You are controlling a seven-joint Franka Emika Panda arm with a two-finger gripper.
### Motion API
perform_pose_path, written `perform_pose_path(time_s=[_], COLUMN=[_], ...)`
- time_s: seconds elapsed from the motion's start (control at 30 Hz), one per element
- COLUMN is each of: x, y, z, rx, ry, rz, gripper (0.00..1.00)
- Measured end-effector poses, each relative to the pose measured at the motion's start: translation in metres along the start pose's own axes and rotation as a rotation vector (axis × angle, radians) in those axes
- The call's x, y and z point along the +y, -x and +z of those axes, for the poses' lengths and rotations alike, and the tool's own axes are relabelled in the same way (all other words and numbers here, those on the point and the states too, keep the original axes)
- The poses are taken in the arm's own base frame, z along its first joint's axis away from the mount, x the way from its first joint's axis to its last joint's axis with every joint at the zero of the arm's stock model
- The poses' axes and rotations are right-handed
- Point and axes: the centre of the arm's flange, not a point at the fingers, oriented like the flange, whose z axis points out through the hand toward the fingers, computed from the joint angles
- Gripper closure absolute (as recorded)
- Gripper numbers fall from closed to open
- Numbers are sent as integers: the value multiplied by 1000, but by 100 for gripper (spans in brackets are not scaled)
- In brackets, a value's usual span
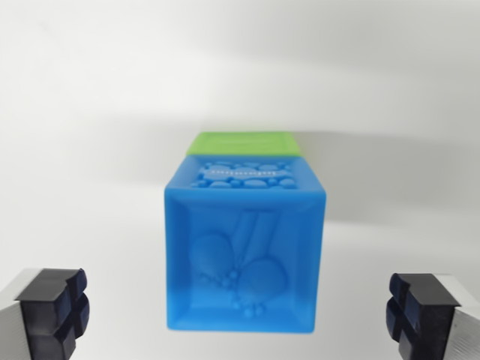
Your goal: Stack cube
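Note:
A blue cube (244, 251) with embossed bubbles and shapes fills the middle of the wrist view. Behind and below it shows the top edge of a green cube (244, 142); the blue one appears to rest on the green one, though the contact is hidden. My gripper (240, 311) is open, its dark fingertips (52, 307) at the lower corners of the picture, one on each side of the blue cube and well apart from it. Nothing sits between the pads.
A plain white surface (90, 112) lies all around the cubes, with a soft shadow stretching toward the wrist view's right.

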Motion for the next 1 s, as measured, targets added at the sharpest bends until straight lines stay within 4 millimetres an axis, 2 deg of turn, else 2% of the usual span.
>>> perform_pose_path(time_s=[1.0], x=[0], y=[1], z=[-124], rx=[-1], ry=[-3], rz=[0], gripper=[0])
